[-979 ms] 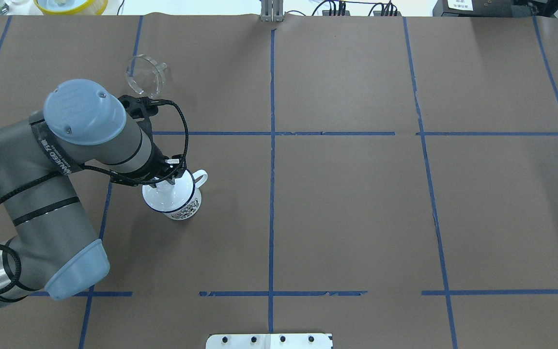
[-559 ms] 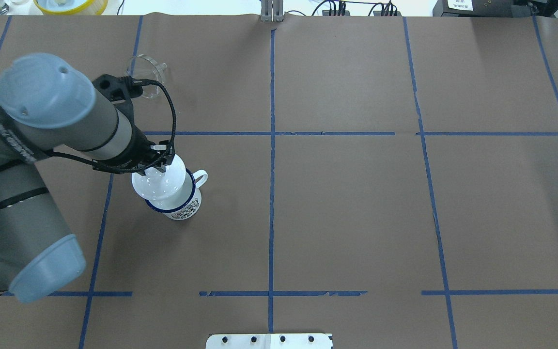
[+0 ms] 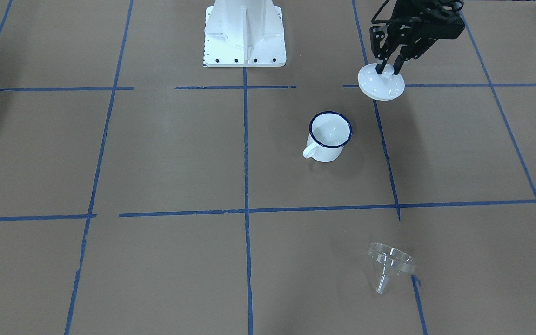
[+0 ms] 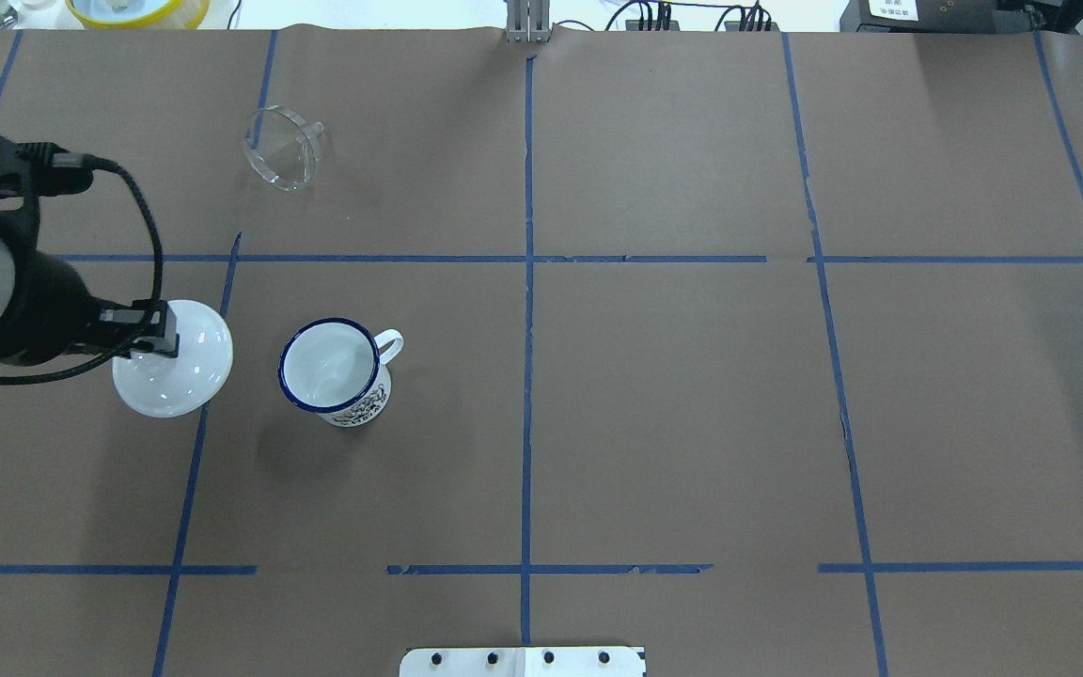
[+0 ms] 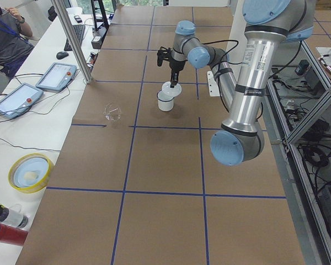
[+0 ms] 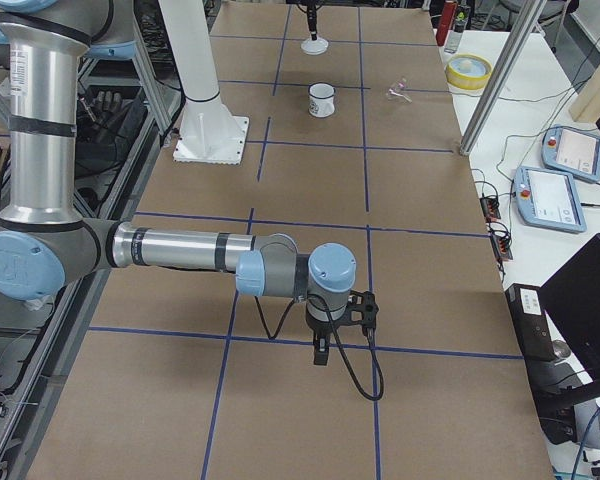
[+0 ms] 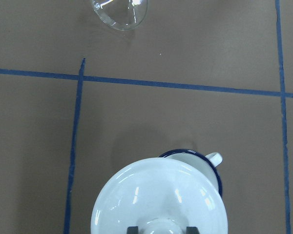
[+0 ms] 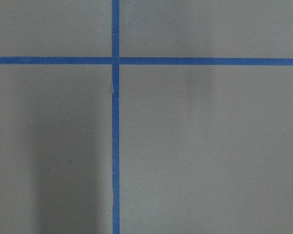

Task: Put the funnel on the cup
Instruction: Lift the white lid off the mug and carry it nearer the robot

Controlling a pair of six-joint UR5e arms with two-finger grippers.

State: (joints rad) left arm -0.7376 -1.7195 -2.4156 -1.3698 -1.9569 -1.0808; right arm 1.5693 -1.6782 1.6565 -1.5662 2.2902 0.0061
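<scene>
Counting from the left of the overhead view, one lid, one funnel and one cup are recorded on the table (image 4: 692,423), which is covered in brown paper gridded with blue tape lines (image 4: 527,414); two grippers are noted.

The left gripper (image 4: 164,338) is clamped on the knob of the lid (image 4: 180,371), a round, glossy white disc. The lid is held clear of the surface near the left edge, beside the cup and apart from it.

The funnel (image 4: 280,149) is clear, transparent plastic, with a wide round rim and a short narrow spout. It is found lying on its side near the far left corner, well apart from the cup. Its long axis is directed toward the far edge and slightly rightward, spout leading.

The cup (image 4: 330,367) is white enamel with a dark blue rim line, a dark printed pattern on its wall and one loop handle. It is stood upright, mouth up and uncovered, in the left half of the table, about midway between the near and far edges. The handle is turned to the right.

The right gripper (image 6: 322,352) is seen only from the right end, low over the paper near the right edge; it is wide open.
</scene>
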